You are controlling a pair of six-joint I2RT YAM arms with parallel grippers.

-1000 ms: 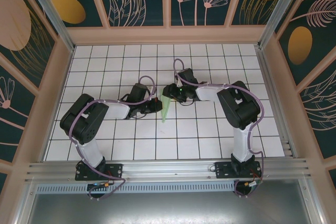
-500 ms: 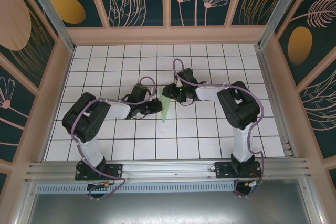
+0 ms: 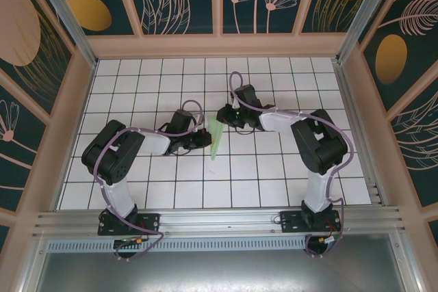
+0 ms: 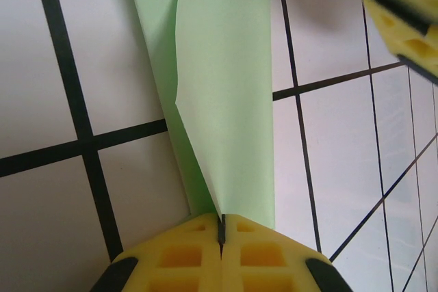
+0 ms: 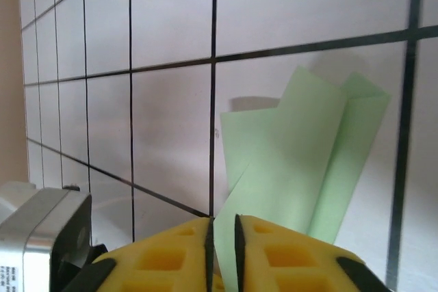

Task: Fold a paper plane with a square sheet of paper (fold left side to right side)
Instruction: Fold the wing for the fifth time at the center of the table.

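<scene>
The paper plane (image 3: 215,141) is pinched by the fully closed left gripper (image 4: 221,221) but not gripped by the right gripper (image 5: 221,225), jaws a little apart.

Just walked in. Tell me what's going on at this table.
Two robot arms are working on a pale green paper plane in the middle of the tiled table. The paper is already folded into a narrow pointed dart. The left end effector is shut on it, with paper caught between its pressed fingers. The right end effector sits close by the wide end with its fingers almost together. It is not pinching the paper.
</scene>
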